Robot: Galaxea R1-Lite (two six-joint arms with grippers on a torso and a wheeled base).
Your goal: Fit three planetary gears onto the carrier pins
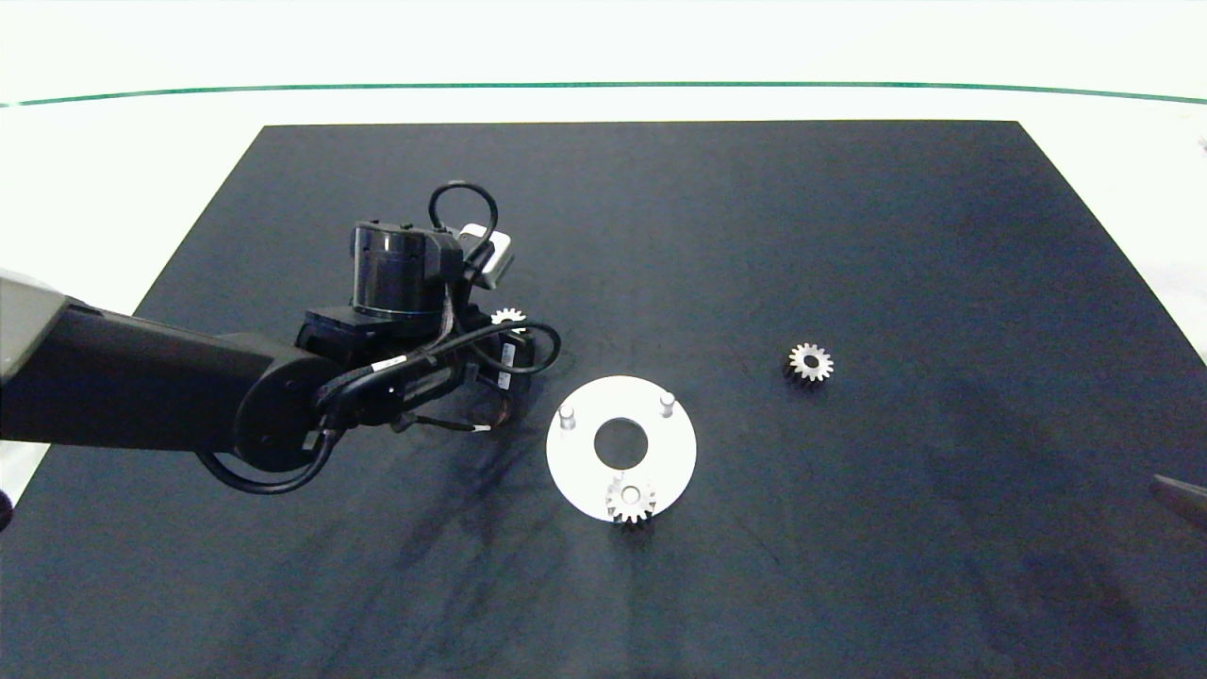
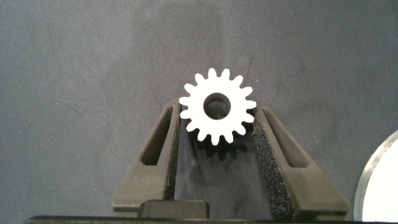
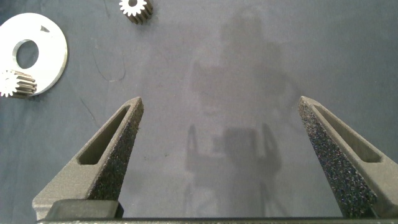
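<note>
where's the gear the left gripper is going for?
Head view: gear lies on the mat left of the disc, half hidden by the left arm. Left wrist view: it sits between the left gripper's fingertips.

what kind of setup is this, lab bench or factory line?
Most likely a lab test bench: a plain black mat on a white table, holding only a white carrier disc and three small gears, one already on a pin. The left gripper straddles another gear.
</note>
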